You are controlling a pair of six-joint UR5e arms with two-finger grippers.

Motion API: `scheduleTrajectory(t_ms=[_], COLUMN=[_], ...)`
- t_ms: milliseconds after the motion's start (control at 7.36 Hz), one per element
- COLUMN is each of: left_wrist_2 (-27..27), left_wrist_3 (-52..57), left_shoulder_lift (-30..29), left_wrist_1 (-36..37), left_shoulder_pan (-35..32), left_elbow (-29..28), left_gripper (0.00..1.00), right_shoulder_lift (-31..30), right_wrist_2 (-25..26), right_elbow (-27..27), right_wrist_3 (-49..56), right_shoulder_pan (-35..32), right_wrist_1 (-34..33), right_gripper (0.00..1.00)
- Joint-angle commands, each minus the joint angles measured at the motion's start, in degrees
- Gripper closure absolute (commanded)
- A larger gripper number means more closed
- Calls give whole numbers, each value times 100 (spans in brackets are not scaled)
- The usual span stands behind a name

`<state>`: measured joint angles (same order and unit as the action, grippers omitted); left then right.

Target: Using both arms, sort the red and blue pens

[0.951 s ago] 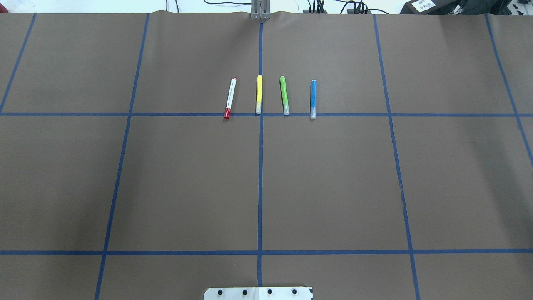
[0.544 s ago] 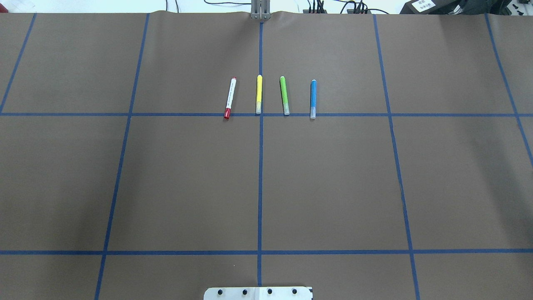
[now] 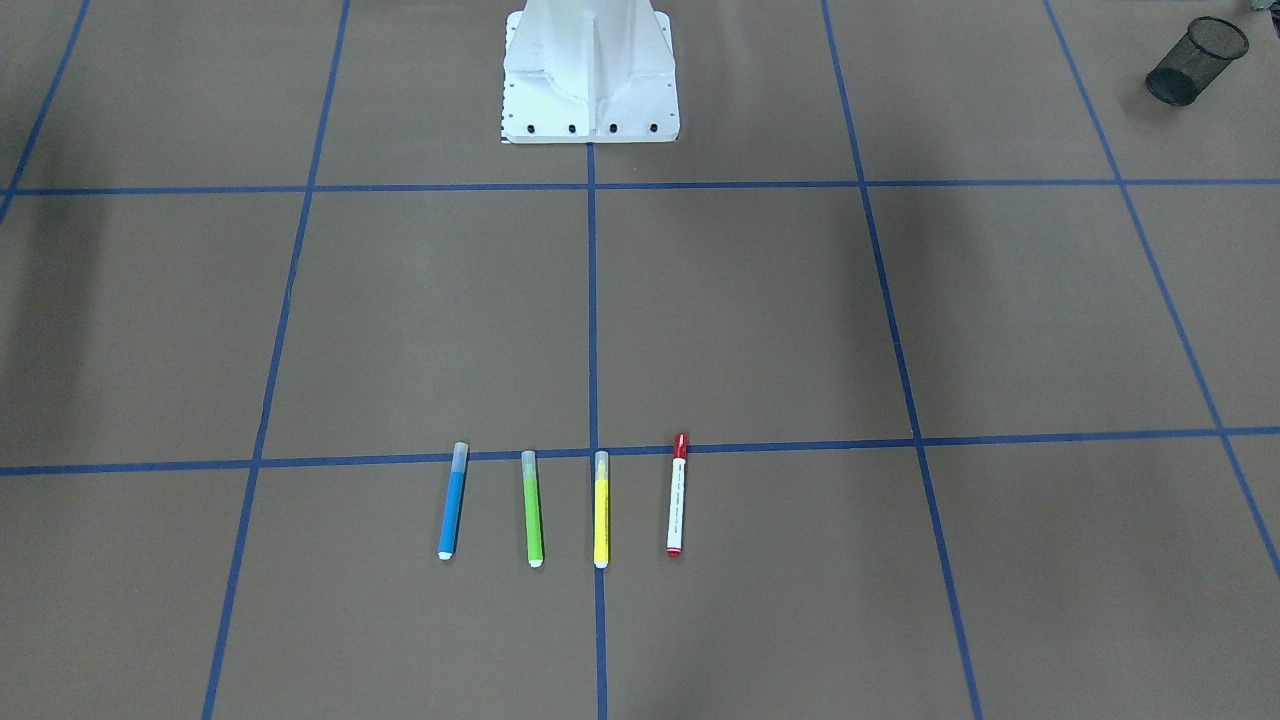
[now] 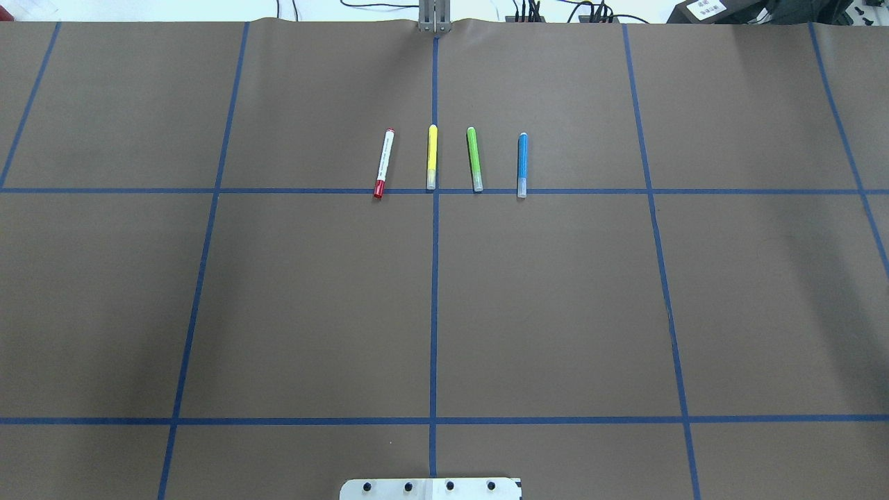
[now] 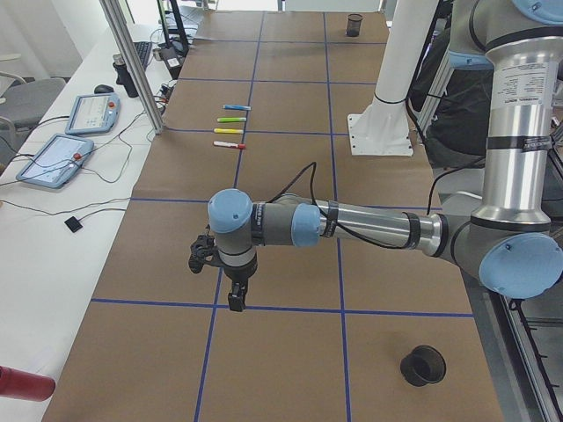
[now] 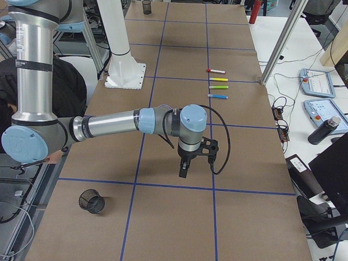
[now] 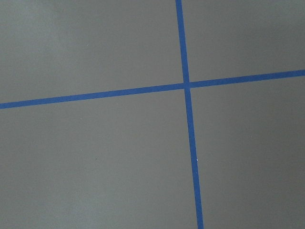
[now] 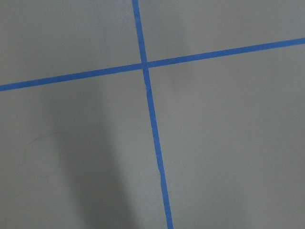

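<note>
The jaws of both arms are open. Each gripper shows only in a side view, small and edge-on. Nothing appears to be held in either, though at that size this is a guess.

The left gripper (image 5: 236, 299) hangs well above the table (image 4: 312, 305) toward its left end. The right gripper (image 6: 183, 173) hangs likewise toward the right end. Each wrist camera shows only brown cover and a crossing of blue tape, with no pen in sight.

The red pen (image 4: 384, 164) and the blue pen (image 4: 522, 165) lie flat in a row of four, toward the table's far edge from the robot and about midway along it. The red pen is at the row's left end and the blue at its right. The yellow marker (image 4: 432, 157) and green marker (image 4: 474, 159) lie between them, each apart from its neighbours. Both arms are well apart from the row.

A black mesh cup (image 5: 423, 366) sits near the left end on the robot's side, and another cup (image 6: 91, 200) near the right end. These are probably where the pens go.

As I judge it, no part of the sorting is done. Each pen has yet to be reached, grasped, carried and dropped.
</note>
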<state>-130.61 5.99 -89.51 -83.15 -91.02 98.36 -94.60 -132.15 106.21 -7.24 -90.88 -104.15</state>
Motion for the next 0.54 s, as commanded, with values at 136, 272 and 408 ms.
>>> scheduleTrajectory(t_ms=[136, 272, 408], left_wrist_2=[-9, 0, 9], left_wrist_3=[-1, -1, -1], left_shoulder_lift=[-58, -40, -32], left_wrist_1=[1, -8, 1], left_shoulder_pan=[6, 6, 6], left_elbow=[43, 43, 78], left_gripper=[1, 1, 1], right_shoulder_lift=[29, 29, 29], right_wrist_2=[-12, -30, -38], right_elbow=[5, -4, -4], right_wrist_3=[-32, -32, -32], right_shoulder_pan=[0, 0, 0], right_wrist_1=[9, 9, 0], right_gripper=[0, 0, 0])
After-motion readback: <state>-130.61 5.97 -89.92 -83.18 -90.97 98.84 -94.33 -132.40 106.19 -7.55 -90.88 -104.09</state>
